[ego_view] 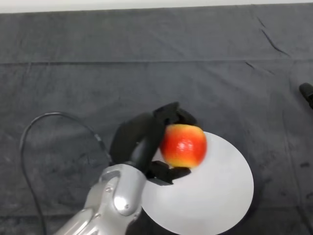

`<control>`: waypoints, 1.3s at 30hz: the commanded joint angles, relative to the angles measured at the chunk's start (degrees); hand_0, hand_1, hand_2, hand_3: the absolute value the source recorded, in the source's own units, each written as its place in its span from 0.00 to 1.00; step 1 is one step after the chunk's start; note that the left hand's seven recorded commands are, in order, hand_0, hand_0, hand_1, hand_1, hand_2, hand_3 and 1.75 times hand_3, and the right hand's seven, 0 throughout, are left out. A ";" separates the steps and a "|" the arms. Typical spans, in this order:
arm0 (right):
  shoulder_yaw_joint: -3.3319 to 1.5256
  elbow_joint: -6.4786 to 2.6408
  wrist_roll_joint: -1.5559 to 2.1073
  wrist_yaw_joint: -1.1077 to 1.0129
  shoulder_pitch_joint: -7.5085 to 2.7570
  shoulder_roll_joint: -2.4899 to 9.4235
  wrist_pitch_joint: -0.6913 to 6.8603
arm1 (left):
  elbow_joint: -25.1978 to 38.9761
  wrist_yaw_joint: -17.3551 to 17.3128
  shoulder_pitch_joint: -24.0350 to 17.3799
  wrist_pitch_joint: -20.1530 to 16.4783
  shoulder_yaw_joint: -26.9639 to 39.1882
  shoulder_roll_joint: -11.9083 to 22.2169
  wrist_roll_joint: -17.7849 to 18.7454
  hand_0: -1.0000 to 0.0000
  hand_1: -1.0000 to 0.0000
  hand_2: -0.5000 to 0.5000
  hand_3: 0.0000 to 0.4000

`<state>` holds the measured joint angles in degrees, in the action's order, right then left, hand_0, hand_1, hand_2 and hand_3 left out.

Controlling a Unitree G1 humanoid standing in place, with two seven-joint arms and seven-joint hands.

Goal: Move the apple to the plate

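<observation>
A red and yellow apple (183, 145) is held in my left hand (139, 139), whose black fingers and thumb curl round it from above and below. The apple sits over the upper left part of a white round plate (215, 191) that lies on the dark cloth. I cannot tell whether the apple touches the plate or hangs just above it. My silver-grey arm (112, 200) comes in from the lower left and covers the plate's left rim.
A dark cloth (146, 73) with creases covers the whole table. A small black object (306, 93) shows at the right edge. The table's far edge runs along the top of the view.
</observation>
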<state>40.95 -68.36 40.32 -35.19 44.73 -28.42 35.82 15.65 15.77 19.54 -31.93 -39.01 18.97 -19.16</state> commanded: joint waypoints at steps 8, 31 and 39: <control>0.58 -0.80 -0.01 -0.70 -0.45 -3.31 -0.42 | -5.35 -2.49 4.74 1.99 -5.97 -0.20 1.62 0.00 0.00 0.50 1.00; 0.61 -1.03 -0.07 -0.82 -0.35 -3.40 -0.43 | -9.73 -7.70 8.11 1.99 -11.48 2.71 -1.85 0.35 1.00 0.18 0.65; 0.62 -1.11 -0.09 -0.86 -0.32 -3.43 -0.43 | -8.79 -9.08 8.63 0.33 -11.28 3.39 -3.74 1.00 1.00 0.50 0.00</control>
<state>40.97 -68.36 40.24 -35.19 44.73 -28.42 35.82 8.65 7.96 26.92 -30.65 -48.55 19.90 -21.58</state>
